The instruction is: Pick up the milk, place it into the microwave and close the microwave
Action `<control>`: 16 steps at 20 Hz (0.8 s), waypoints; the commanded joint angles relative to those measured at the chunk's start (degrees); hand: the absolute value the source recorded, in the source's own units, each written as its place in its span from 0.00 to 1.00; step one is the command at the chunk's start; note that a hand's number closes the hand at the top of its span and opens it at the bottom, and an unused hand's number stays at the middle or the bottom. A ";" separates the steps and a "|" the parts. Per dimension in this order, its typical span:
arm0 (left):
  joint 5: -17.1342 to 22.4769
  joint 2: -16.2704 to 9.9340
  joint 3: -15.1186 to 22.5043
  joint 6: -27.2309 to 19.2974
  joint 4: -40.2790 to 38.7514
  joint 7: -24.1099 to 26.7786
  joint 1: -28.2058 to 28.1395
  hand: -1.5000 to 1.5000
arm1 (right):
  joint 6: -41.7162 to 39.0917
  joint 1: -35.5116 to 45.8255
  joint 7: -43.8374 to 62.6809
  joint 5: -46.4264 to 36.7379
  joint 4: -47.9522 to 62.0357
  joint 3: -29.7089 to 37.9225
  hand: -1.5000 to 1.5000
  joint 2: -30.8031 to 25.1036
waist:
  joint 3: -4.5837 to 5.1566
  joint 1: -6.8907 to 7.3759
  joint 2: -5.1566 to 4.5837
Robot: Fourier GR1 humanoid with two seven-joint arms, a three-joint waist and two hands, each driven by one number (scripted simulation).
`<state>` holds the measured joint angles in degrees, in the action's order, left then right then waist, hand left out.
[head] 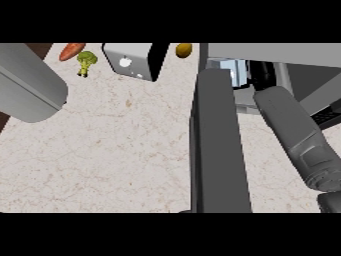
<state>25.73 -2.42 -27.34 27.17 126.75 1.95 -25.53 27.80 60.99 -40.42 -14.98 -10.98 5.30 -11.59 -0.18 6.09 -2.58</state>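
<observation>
Since the microwave door (219,145) stands swung open, edge-on to the head view as a long dark slab across the middle of the worktop (114,150), the cavity is free for loading, and the right forearm (295,135) runs up from the lower right corner straight toward that opening. At its far end a dark shape, which I take for the right hand (261,75), lies just inside the microwave (276,51), under the grey top edge. Whether its fingers are spread or curled round anything I cannot tell; they are lost in the shadow. Touching or just beside that dark shape sits a pale white-and-blue thing, most likely the milk (228,73), at the mouth of the cavity close behind the door's hinge end. So the carton seems to be at or in the microwave, and what remains, by my reading, is letting go, drawing the arm out, and swinging the door shut. Nothing else shows inside the cavity.

A tall light grey object stands at the upper left; the left arm and hand are out of sight. Along the far edge of the worktop lie a carrot (71,50), a green vegetable (86,62), a grey boxy appliance (134,60) and a small yellow-brown item (183,50), all well apart from the door's swing
</observation>
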 commanded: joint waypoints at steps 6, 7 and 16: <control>-1.81 0.20 2.40 0.01 -0.61 -0.74 2.20 0.00 | 9.45 0.95 -2.87 -2.98 3.00 -0.84 1.00 -2.76 | -0.12 1.61 -1.36; -1.51 -0.38 2.11 -0.03 -1.75 -0.61 3.25 0.00 | 11.83 1.87 -1.71 -4.61 3.81 -2.16 1.00 -2.89 | -0.02 1.80 -1.44; -2.73 -3.02 0.08 1.09 -4.67 0.53 4.66 0.00 | 21.58 0.67 7.64 -6.77 9.20 -3.41 0.00 -5.79 | -0.05 2.83 -1.90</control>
<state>23.34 -3.99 -26.45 27.63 124.24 1.93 -22.13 45.97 61.67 -33.63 -20.83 -2.59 2.63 -17.34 -0.15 8.72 -4.31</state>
